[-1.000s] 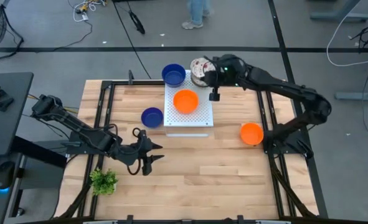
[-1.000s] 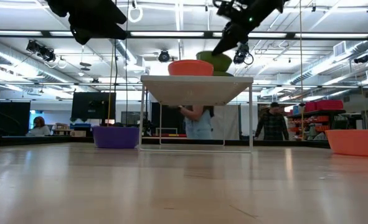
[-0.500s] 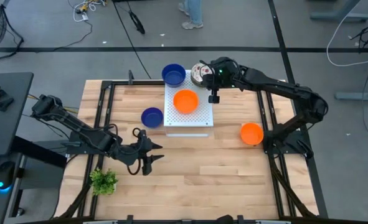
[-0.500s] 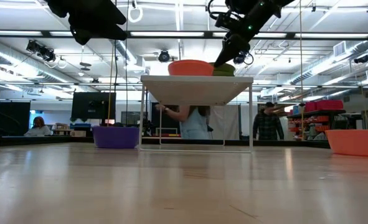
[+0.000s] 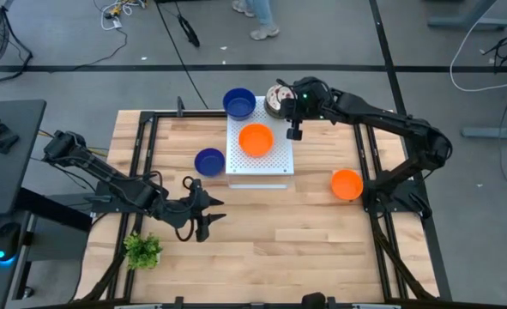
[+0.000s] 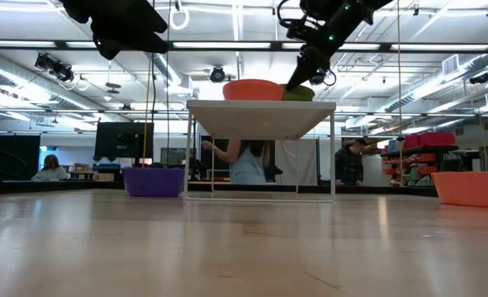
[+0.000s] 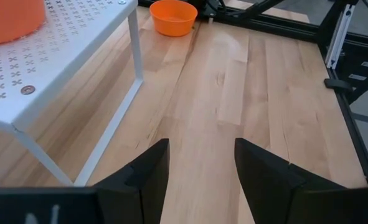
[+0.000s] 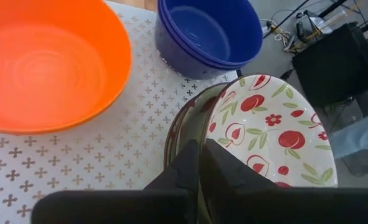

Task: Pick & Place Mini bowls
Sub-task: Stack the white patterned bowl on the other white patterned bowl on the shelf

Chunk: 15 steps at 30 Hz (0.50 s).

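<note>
A white mini bowl point(image 8: 264, 124) with red fruit marks and an olive outside is in my right gripper point(image 8: 199, 152) at the far right corner of the white perforated shelf point(image 5: 270, 163). In the low view its olive side point(image 6: 299, 93) shows just above the shelf top, beside an orange bowl point(image 5: 256, 139) resting on its base on the shelf. A blue bowl point(image 5: 238, 103) stands at the shelf's far left corner. My left gripper point(image 5: 203, 213) hangs open over the near left table, touching nothing. My right gripper pinches the patterned bowl's rim point(image 8: 207, 124), one finger inside the bowl and one outside on the olive wall. The fingers point(image 6: 303, 74) come slanting down from above and the right. The bowl is tilted, its underside in or over other olive bowls stacked on the shelf; whether it rests there I cannot tell.
Another blue bowl point(image 5: 208, 161) sits on the table left of the shelf, and an orange bowl point(image 5: 347, 184) on the table to the right. A small green plant point(image 5: 142, 249) stands at the near left. Bare wood lies between the shelf and the near edge.
My right gripper has come down and moved slightly toward the table's left, bringing the patterned bowl from above the shelf to the stacked olive bowls beside the orange bowl. It has stayed shut on the rim.
</note>
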Each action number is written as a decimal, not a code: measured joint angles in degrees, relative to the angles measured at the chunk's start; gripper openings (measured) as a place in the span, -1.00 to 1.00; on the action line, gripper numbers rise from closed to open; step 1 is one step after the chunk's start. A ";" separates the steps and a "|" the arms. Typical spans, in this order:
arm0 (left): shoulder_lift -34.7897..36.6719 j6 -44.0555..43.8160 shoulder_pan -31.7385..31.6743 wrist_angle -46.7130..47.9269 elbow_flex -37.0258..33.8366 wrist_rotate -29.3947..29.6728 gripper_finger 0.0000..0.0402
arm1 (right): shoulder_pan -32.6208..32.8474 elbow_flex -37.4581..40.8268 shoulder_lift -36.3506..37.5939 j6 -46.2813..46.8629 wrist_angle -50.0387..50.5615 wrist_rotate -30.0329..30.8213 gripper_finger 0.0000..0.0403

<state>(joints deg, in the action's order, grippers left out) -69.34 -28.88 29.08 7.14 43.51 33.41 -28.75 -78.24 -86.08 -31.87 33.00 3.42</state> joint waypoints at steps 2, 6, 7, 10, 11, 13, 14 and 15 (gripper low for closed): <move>0.00 0.00 0.00 0.00 0.00 0.00 -0.07 | -0.12 -0.03 -0.36 0.06 -0.19 0.10 -0.91; 0.00 0.00 0.00 -0.02 0.00 0.00 -0.07 | -0.16 -0.05 -1.26 0.01 -0.35 0.11 -0.85; 0.00 0.00 0.00 -0.02 0.00 0.00 -0.07 | -0.16 -0.09 -1.39 0.05 -0.49 0.09 -0.83; 0.00 0.00 0.00 -0.02 0.00 0.00 -0.07 | -0.16 -0.09 -1.53 0.06 -0.53 0.14 -0.75; 0.00 0.00 0.00 -0.02 0.00 0.00 -0.07 | -0.16 -0.09 -1.53 0.10 -0.68 0.13 -0.71; 0.00 0.01 0.00 0.00 0.00 0.00 -0.07 | -0.11 -0.09 -1.46 0.64 -0.75 0.15 -0.65; 0.00 0.01 0.00 -0.02 0.00 0.00 -0.07 | -0.07 -0.09 -1.39 1.04 -0.78 0.17 -0.61; 0.00 0.02 0.00 -0.01 0.00 0.00 -0.07 | -0.07 -0.09 -1.33 1.06 -0.84 0.17 -0.58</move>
<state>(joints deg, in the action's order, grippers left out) -69.34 -28.86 29.08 7.12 43.51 33.41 -28.82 -78.32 -87.41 -30.80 32.16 3.60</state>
